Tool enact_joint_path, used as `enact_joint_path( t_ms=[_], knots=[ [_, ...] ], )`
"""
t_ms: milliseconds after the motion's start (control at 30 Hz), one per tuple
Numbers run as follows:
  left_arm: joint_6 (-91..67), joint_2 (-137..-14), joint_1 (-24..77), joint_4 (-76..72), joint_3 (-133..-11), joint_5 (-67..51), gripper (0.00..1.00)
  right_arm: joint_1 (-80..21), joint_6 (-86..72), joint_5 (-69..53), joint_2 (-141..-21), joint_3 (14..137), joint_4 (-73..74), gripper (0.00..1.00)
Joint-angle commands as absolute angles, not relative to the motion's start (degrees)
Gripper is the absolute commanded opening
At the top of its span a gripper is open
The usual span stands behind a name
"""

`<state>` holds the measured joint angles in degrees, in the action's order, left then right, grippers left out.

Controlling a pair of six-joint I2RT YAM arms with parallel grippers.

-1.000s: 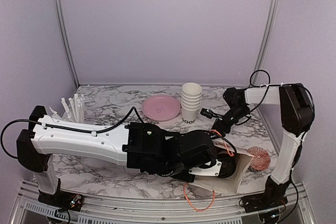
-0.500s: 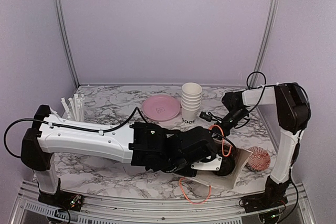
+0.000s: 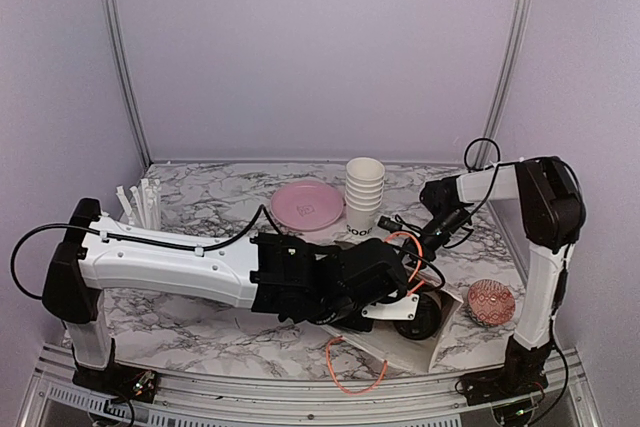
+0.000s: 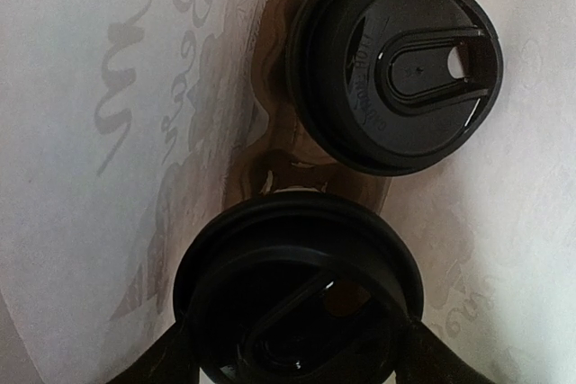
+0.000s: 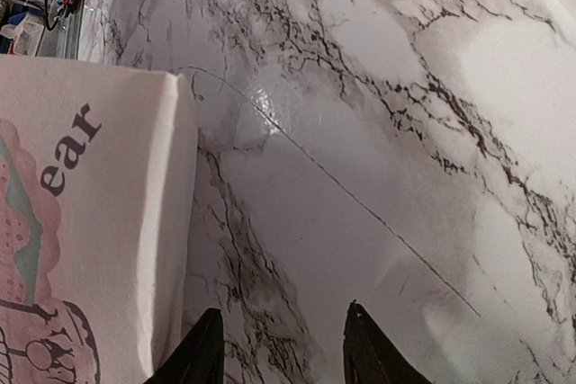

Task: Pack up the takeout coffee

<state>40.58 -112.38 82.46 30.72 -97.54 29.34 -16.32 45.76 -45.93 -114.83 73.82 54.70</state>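
Inside the white paper bag point(image 3: 445, 345), which stands upright at the front right, my left gripper point(image 3: 398, 305) is shut on a takeout coffee by its black lid point(image 4: 297, 285); the fingers point(image 4: 157, 361) press both sides of the lid. A second black-lidded coffee point(image 4: 396, 60) stands just beyond it in a brown cardboard carrier point(image 4: 261, 146). The cup bodies are hidden under the lids. My right gripper point(image 3: 415, 240) hovers behind the bag, open and empty over the marble in the right wrist view point(image 5: 286, 348), with the bag's printed side point(image 5: 81, 222) to its left.
A stack of white lidless cups point(image 3: 365, 197) and a pink plate point(image 3: 307, 205) stand behind the bag. A cup of wrapped straws point(image 3: 140, 202) is at the back left. A pink patterned round thing point(image 3: 490, 302) lies right of the bag. An orange bag handle point(image 3: 355, 369) loops over the front edge.
The bag has shifted left and turned, and the bag's front handle has slid left. The pink round thing is more exposed. My right gripper has moved slightly toward the front.
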Motion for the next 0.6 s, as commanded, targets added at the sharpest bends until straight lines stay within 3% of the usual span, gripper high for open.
enact_joint_path(
  t_ms=[0, 567],
  knots=[
    [41.05, -112.19, 81.61, 28.54, -96.36, 27.45, 0.57, -17.22, 47.28, -48.20, -116.49, 76.10, 56.54, 0.43],
    [40.23, -106.75, 80.71, 24.78, -91.19, 22.15, 0.56, -14.02, 47.75, -52.46, -117.11, 82.77, 61.15, 0.47]
  ],
)
